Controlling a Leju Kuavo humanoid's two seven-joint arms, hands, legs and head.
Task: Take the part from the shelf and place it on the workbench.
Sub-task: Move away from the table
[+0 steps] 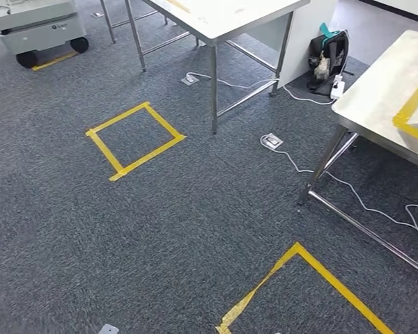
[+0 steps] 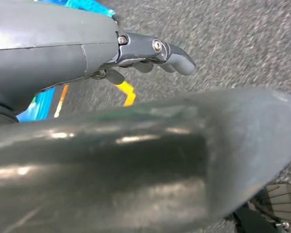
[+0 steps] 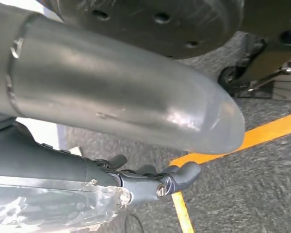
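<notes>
My left hand (image 2: 100,53) hangs over grey carpet in the left wrist view. Its dark fingers (image 2: 166,53) are stretched out, apart from the thick thumb (image 2: 155,160), and nothing lies between them. In the right wrist view my right hand (image 3: 63,170) also hangs above the carpet, fingers (image 3: 173,180) extended and holding nothing; crinkled clear film (image 3: 45,208) covers its back. A steel workbench (image 1: 375,97) with a yellow tape mark (image 1: 412,111) stands at the right in the head view.
A white table (image 1: 223,17) on steel legs stands ahead. White cables (image 1: 354,195) and floor sockets (image 1: 272,141) lie between the tables. Yellow tape squares (image 1: 134,139) mark the carpet. A wheeled white cart (image 1: 38,31) is far left, and a dark bag (image 1: 329,56) sits by the table.
</notes>
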